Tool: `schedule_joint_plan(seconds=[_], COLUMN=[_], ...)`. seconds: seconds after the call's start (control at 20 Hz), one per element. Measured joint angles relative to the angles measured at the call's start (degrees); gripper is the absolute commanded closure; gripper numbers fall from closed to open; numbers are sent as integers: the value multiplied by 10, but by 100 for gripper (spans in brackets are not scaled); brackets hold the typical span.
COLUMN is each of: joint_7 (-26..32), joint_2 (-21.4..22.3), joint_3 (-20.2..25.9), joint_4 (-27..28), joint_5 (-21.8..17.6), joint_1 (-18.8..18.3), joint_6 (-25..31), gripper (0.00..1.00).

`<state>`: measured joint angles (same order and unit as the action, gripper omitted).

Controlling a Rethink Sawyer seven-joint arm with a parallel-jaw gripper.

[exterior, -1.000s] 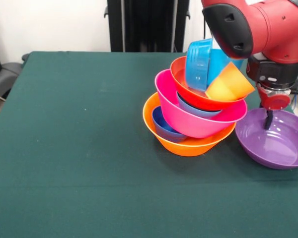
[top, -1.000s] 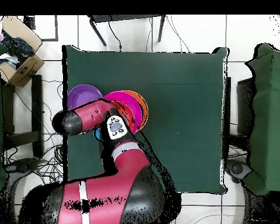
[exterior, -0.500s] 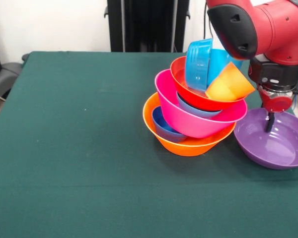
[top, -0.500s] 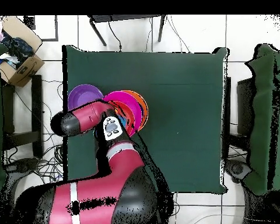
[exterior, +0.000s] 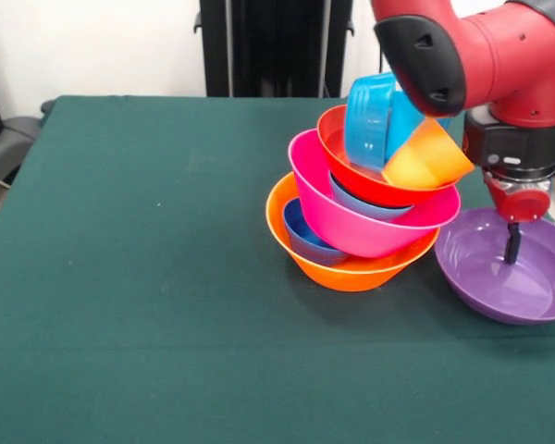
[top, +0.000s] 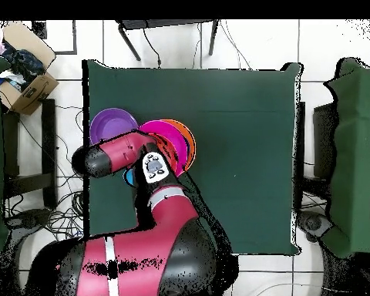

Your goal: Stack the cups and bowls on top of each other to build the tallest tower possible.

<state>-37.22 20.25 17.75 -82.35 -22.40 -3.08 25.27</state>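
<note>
Purple plastic, the wide purple bowl (exterior: 511, 276) sits on the green table (exterior: 139, 277) just beside the tower (exterior: 370, 199), and it has slid a little toward the table's near edge and the tower over the last second, its rim still running off the picture's side. The gripper (exterior: 512, 242) has travelled with it: its dark tip hangs inside the bowl's hollow, lower in the front view than a second ago. Only 1 dark finger shows, so I cannot tell whether the pincer is open, closed or gripping the rim.

The tower has not changed. The large orange bowl (exterior: 351, 268) is the base, the small dark blue bowl (exterior: 305, 236) lies in it, the large pink bowl (exterior: 351, 208) tilts above, then the red-orange bowl (exterior: 351, 171), with a light blue cup (exterior: 370, 116) and the orange cup (exterior: 430, 153) lying on their sides on top.

In the overhead view the arm (top: 126, 154) covers most of the pile; the purple bowl (top: 111, 123) shows beside it.

My judgement: the bowl is being dragged, not lifted, so the tower gains no height yet, and the lean makes any nudge risky.
</note>
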Motion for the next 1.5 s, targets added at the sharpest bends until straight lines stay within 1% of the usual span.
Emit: schedule_joint_plan(seconds=[0.7, 1.05, 1.5], joint_7=[0, 0, 0], joint_2=[0, 0, 1], joint_3=[0, -2, -2], joint_4=[0, 0, 0], joint_5=[0, 0, 0], joint_1=[-2, 7, 8], joint_6=[-6, -6, -6], gripper=[0, 0, 0])
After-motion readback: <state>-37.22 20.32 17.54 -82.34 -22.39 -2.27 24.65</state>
